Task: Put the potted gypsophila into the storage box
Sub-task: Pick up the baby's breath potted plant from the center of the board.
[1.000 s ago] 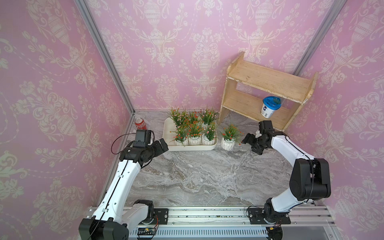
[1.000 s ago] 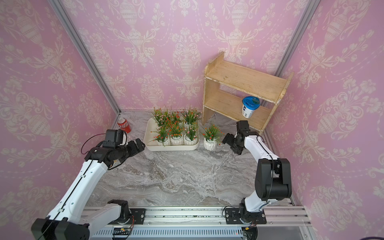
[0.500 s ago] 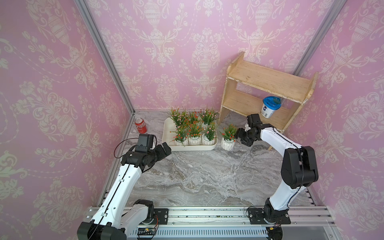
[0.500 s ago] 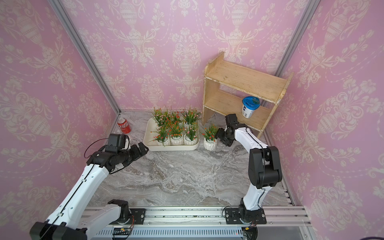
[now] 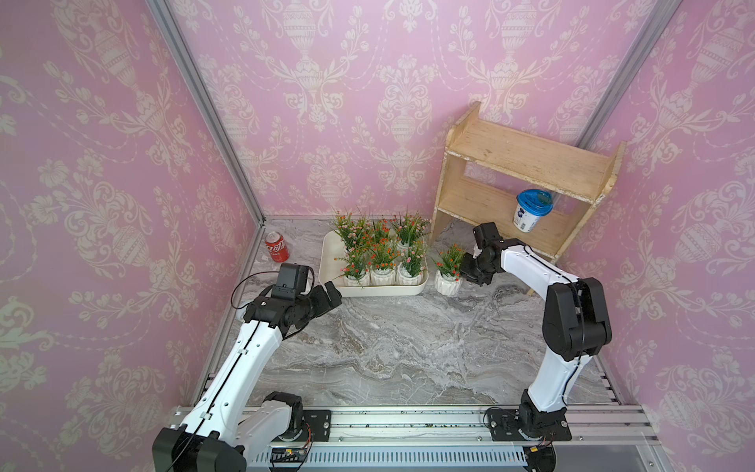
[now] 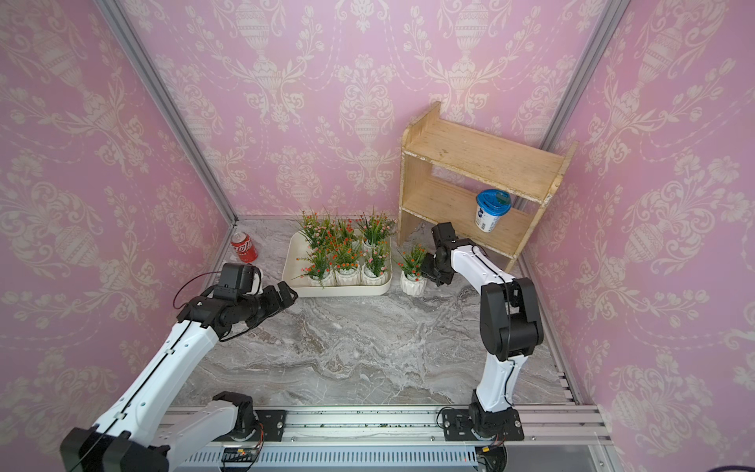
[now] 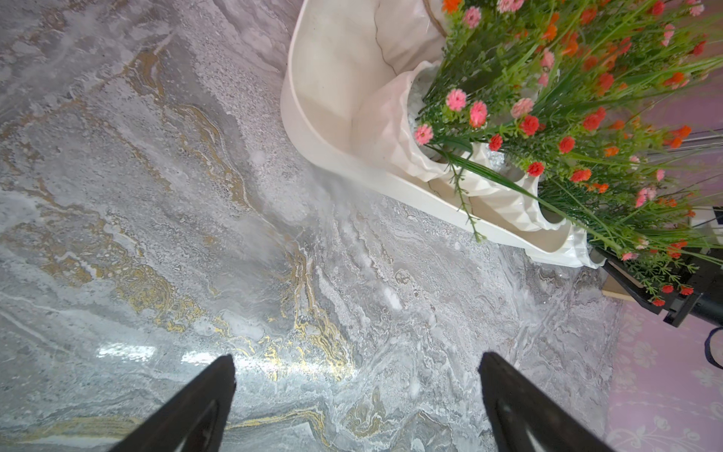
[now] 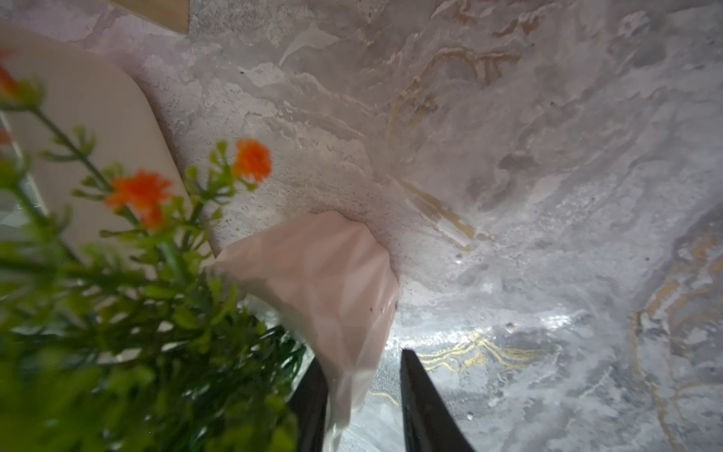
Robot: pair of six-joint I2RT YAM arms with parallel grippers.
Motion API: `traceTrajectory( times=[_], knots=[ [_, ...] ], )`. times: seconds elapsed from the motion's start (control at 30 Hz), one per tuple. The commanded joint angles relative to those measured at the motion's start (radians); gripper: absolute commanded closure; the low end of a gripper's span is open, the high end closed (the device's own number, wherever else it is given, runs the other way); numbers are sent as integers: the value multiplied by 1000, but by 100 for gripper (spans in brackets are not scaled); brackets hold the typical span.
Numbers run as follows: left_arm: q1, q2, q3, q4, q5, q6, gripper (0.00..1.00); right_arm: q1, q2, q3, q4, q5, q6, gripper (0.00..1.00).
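Right claw at the last loose pot, left claw spread wide and empty

Six potted gypsophila [image 5: 382, 261] stand packed in the storage box [image 5: 331, 249] at its shelf-side end; the end toward the red can [image 5: 277, 246] is bare. The seventh pot [image 5: 448, 282] stands upright on the counter [image 5: 408, 339], just outside the box's corner and apart from its low wall. The right claw [image 8: 362, 356] straddles that pot's wall with a finger on each side and a sliver of gap at one; whether it is a firm grip cannot be told, and sprigs blur the wrist view. The wooden shelf [image 5: 527, 157] with the blue-lidded cup [image 5: 531, 209] stands just behind the right arm. The left claw [image 7: 357, 356] hovers over bare counter near the box's opposite corner.
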Motion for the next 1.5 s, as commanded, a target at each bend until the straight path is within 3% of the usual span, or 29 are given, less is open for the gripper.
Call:
traceTrajectory(
  times=[0.0,0.43,1.0,1.47],
  knots=[
    [-13,4,-21,-1,-15,-6,1,10,21,37,-54,51,-32,70],
    [-18,10,-25,-1,-12,1,1,34,15,42,-76,74,-77,94],
    [-18,-2,-26,-19,-15,7,1,72,-74,38,-147,66,-128,100],
    [-22,-16,-15,-67,-39,1,1,183,-284,-53,-226,75,-138,100]
  ],
)
